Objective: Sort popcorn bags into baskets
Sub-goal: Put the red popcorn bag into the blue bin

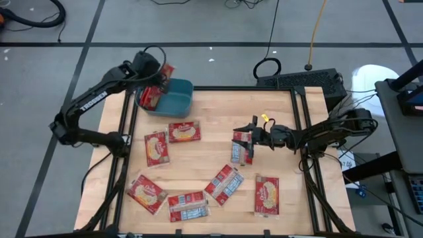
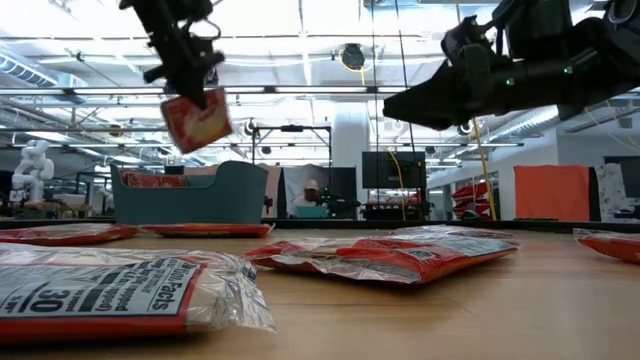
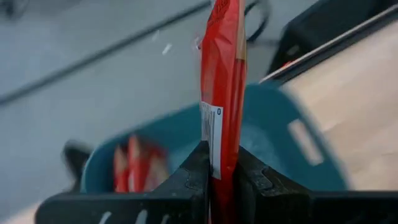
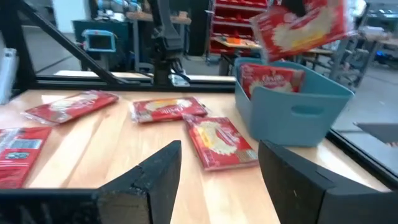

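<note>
- While its fingers pinch one popcorn bag (image 1: 165, 71) above the teal basket (image 1: 177, 99) at the bench's (image 1: 211, 132) far left, the left gripper (image 3: 219, 177) hangs there.
- Right gripper (image 1: 246, 137) hovers with fingers spread over mid-bench bags (image 1: 240, 147).

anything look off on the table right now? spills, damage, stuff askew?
Nothing damaged or spilled. The loose popcorn bags lie scattered at mixed angles, some printed side up, as expected mid-sort. The left gripper holds one bag edge-on above the teal basket, which has bags inside. The right gripper is open over a bag mid-table.
</note>
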`<state>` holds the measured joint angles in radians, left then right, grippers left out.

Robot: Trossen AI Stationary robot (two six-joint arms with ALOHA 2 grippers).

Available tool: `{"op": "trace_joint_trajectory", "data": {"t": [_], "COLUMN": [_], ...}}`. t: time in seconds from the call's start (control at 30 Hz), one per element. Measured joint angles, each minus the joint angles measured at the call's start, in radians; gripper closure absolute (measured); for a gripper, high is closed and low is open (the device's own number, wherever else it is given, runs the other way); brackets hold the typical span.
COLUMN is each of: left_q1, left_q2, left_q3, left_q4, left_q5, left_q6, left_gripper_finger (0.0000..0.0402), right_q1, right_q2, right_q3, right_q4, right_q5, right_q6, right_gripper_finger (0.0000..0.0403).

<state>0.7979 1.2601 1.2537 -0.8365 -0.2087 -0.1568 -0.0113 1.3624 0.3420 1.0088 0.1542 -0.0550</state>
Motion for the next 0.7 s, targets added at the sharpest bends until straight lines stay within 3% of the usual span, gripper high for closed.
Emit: {"op": "trace_joint_trajectory", "data": {"t": [0.7], "left_q1": [0.017], "left_q2": [0.249], "left_q3": [-0.001], "left_q4": [-0.035], "left_q5": [-0.083], "left_q6": [-0.108], "left_gripper_finger": [0.0364], "right_q1": [0.0], "right_q2": [0.0], "right_q3": [0.0], "right_q4": [-0.02], "right_q5": [0.002], "right_q6": [0.04], "right_gripper_finger": [0.0195]}}
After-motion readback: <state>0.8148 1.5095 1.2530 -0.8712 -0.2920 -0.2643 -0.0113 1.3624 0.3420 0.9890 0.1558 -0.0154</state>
